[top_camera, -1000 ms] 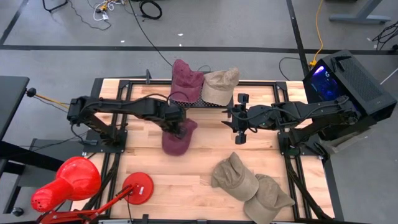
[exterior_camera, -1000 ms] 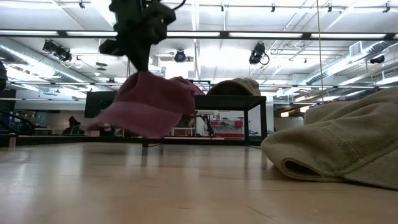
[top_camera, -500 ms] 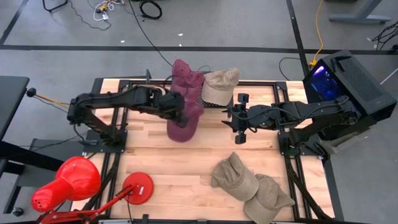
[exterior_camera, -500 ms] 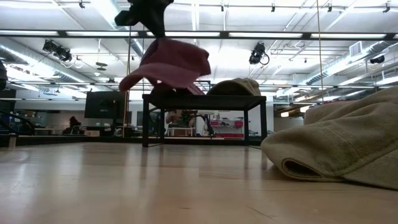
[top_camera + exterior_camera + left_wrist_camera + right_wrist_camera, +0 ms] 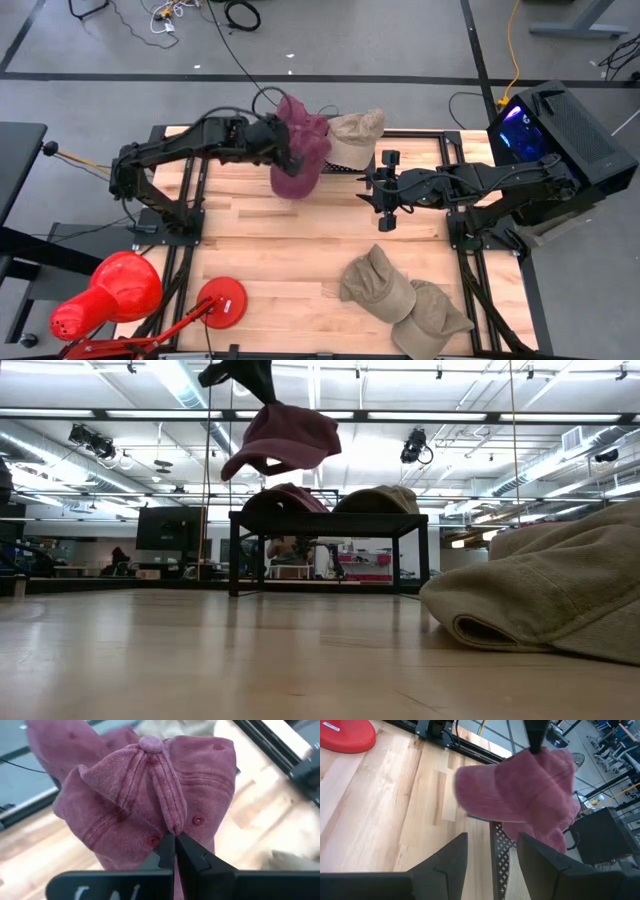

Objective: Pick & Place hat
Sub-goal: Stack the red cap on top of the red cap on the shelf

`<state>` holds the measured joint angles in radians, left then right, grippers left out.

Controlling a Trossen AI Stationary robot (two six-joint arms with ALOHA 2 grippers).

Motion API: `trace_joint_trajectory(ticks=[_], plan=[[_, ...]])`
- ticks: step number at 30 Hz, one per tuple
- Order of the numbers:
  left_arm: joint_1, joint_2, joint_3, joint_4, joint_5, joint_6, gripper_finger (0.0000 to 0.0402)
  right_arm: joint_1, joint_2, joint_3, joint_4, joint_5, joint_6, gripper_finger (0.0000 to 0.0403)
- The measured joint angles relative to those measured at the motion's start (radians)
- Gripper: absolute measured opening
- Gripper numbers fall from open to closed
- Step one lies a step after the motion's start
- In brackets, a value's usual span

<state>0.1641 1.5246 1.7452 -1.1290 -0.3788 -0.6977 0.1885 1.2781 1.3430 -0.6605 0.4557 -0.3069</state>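
Note:
A maroon cap (image 5: pixel 297 172) hangs from my left gripper (image 5: pixel 175 845), which is shut on it just in front of the black rack (image 5: pixel 320 518) at the table's far edge. In the low view the held cap (image 5: pixel 283 442) is above rack height. On the rack sit another maroon cap (image 5: pixel 300 118) and a tan cap (image 5: pixel 356 136). Two more tan caps (image 5: pixel 378 284) (image 5: pixel 430 320) lie on the table near its near right corner. My right gripper (image 5: pixel 384 206) waits open over the table's middle right, touching nothing. My left gripper pinches a raised fold of the cap's crown (image 5: pixel 171 824), a little below the top button (image 5: pixel 151 744), between its two fingers. The fingers come from above, pointing down. The cap is lifted clear of table and rack and hangs below the fingers, brim tilted down.
A red desk lamp (image 5: pixel 108 292) with its round base (image 5: pixel 220 300) stands at the near left corner. A black box with a lit screen (image 5: pixel 565 120) is beyond the right edge. Bare wood (image 5: pixel 300 250) lies between the rack and the tan caps.
My left gripper has risen and moved toward the far edge, still shut on the maroon cap. The cap has gone from hanging low over the table's middle to above rack height, close in front of the rack. The right arm has kept still.

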Motion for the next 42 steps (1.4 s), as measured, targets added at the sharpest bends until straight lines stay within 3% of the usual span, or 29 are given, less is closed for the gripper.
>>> trace_joint_trajectory(ticks=[26,42], plan=[[0.231,0.000,0.005,0.180,0.028,0.187,0.0004,0.000,0.000,0.000,0.000,0.000,0.002,0.0171],[0.256,0.001,-0.007,0.198,0.016,0.212,0.0004,0.000,0.000,0.000,0.000,0.000,-0.016,0.0171]])
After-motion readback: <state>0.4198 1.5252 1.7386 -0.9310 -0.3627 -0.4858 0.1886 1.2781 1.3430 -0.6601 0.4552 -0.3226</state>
